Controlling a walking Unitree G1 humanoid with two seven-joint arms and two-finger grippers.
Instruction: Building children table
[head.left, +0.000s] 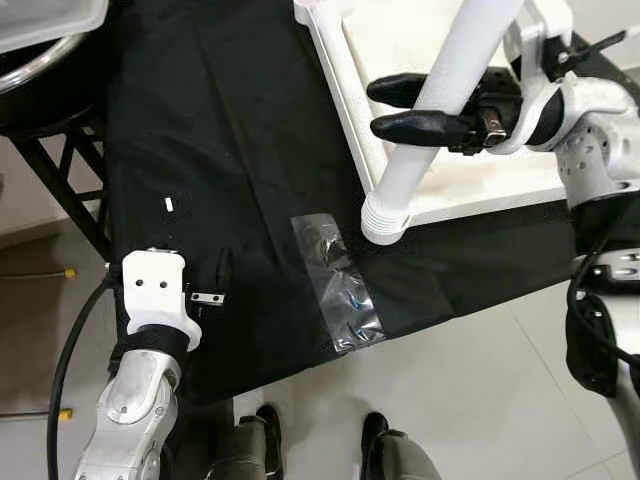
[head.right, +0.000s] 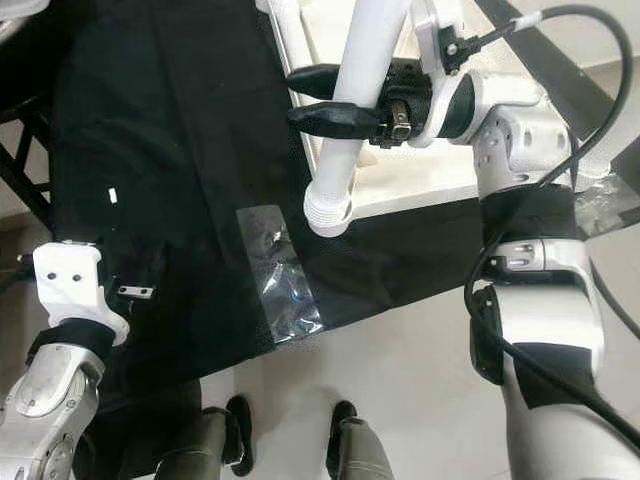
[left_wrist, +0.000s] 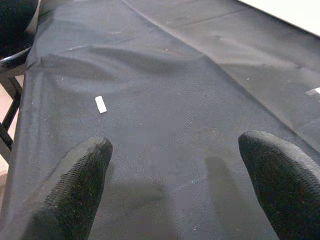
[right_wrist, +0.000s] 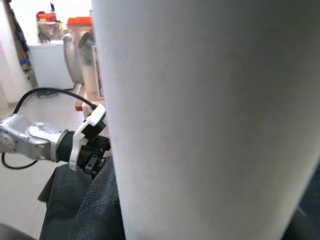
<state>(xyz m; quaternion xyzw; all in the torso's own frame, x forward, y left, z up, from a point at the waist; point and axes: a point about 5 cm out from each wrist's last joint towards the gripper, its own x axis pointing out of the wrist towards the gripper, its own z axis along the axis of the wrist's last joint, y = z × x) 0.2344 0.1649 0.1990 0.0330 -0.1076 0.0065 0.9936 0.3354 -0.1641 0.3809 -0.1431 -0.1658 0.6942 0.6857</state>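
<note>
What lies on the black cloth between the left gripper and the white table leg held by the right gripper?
In the left eye view, a clear plastic bag lies on the black cloth between the left gripper and the white table leg.

A worktop (head.left: 150, 130) is seen draped in black cloth. On it, a white tabletop panel (head.left: 440, 195) is laid flat at the far right, a clear plastic bag (head.left: 338, 285) is spread near the front edge, and a small white tag (head.left: 169, 204) is left farther left.
</note>
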